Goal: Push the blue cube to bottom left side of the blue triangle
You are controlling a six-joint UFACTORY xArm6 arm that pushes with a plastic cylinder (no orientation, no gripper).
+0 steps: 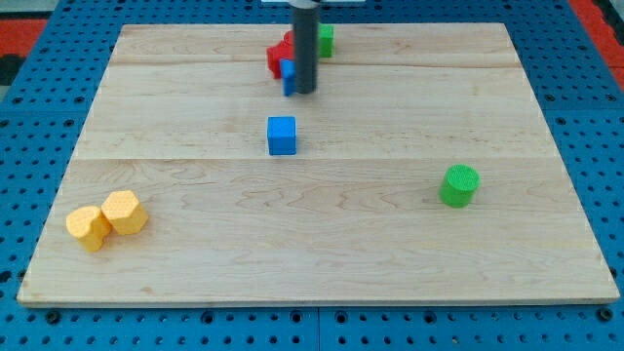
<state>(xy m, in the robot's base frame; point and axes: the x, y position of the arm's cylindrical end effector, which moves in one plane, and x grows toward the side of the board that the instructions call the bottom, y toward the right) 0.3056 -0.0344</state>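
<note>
The blue cube sits on the wooden board, a little above its middle. The blue triangle is near the view's top, mostly hidden behind my rod, with only a blue sliver showing on the rod's left. My tip rests on the board just right of the blue triangle and above the blue cube, with a clear gap to the cube.
A red block lies against the blue triangle at its upper left. A green block peeks out right of the rod. A green cylinder stands at the right. Two yellow blocks touch at the bottom left.
</note>
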